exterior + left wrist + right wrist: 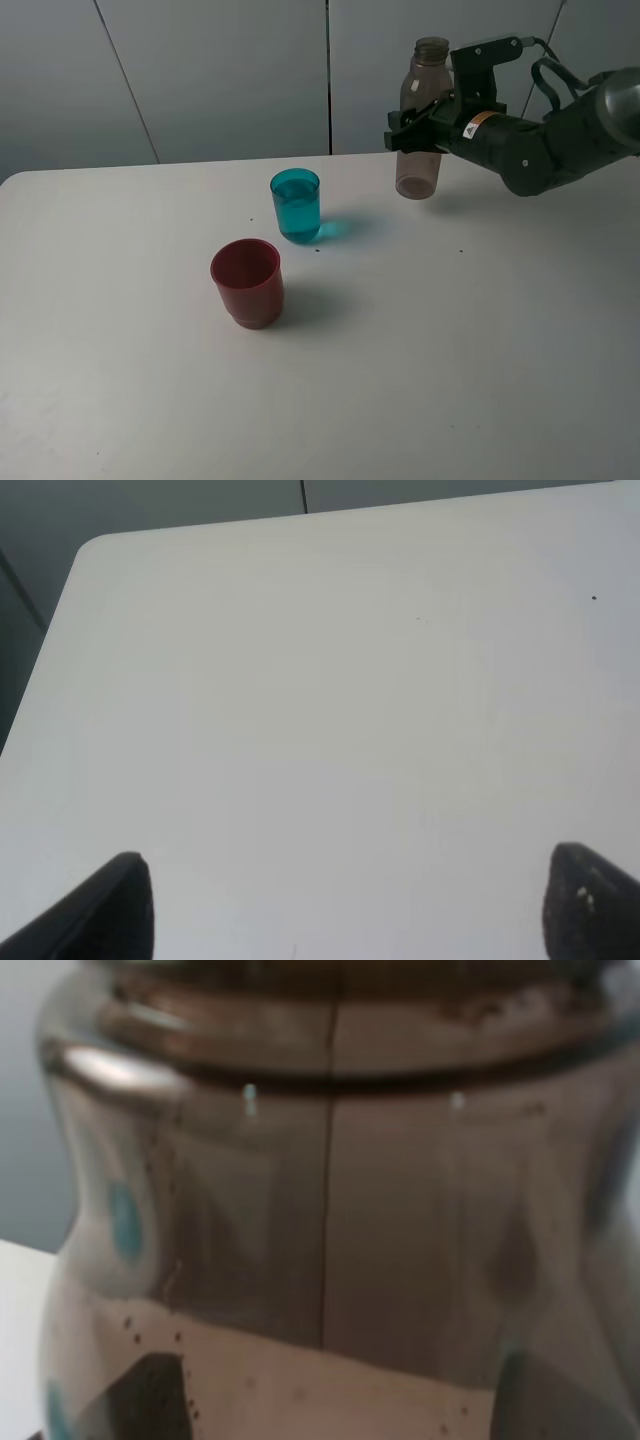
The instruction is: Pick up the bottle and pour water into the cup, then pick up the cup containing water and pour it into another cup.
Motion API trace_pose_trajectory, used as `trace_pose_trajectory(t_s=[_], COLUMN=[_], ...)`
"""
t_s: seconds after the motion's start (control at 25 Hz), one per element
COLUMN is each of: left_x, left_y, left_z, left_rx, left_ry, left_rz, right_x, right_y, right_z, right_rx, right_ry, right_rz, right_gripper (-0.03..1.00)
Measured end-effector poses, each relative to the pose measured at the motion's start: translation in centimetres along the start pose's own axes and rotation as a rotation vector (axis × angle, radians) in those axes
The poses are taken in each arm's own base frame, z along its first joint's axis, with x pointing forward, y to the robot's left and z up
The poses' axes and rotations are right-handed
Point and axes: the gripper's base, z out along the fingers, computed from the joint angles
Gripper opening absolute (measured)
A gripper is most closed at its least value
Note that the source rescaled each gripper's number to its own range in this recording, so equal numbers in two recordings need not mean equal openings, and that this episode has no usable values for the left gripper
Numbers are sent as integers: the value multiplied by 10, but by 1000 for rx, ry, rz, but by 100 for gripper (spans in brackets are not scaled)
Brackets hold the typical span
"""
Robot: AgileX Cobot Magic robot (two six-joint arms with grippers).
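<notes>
The smoky grey-brown bottle point(419, 120) is held upright, without a cap, at the back right of the table, its base clear of the surface. My right gripper point(418, 132) is shut on its middle from the right. In the right wrist view the bottle point(330, 1210) fills the frame, with dark fingertips point(150, 1400) showing low at both sides. The teal translucent cup point(296, 205) stands mid-table with water in it. The squat dark red cup point(247, 282) stands in front of it, to the left. My left gripper point(340, 910) is open over bare table, empty.
The white table point(450, 350) has a rounded back left corner point(95, 550) and a grey panelled wall behind it. The right arm point(560, 135) reaches in from the right at bottle height. A few small dark specks lie on the table.
</notes>
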Motion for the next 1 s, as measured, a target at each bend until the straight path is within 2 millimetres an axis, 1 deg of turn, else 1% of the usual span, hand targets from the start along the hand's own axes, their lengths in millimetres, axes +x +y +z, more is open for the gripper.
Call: trace_pose_trajectory(t_s=[0.2, 0.44, 0.64, 0.88, 0.92, 0.96, 1.0], left_x=[0, 0, 0, 0, 0, 0, 0], left_y=[0, 0, 0, 0, 0, 0, 0], left_z=[0, 0, 0, 0, 0, 0, 0], left_rx=[0, 0, 0, 0, 0, 0, 0], left_ry=[0, 0, 0, 0, 0, 0, 0], left_rz=[0, 0, 0, 0, 0, 0, 0], right_x=[13, 15, 22, 23, 23, 23, 23], right_y=[-4, -4, -4, -5, -5, -5, -5], right_z=[4, 4, 6, 6, 6, 6, 6], right_rx=[31, 31, 34, 39, 39, 41, 41], right_ry=[35, 38, 83, 88, 88, 87, 89], right_rz=[36, 38, 42, 48, 48, 52, 55], right_gripper=[0, 0, 0, 0, 3, 15, 35])
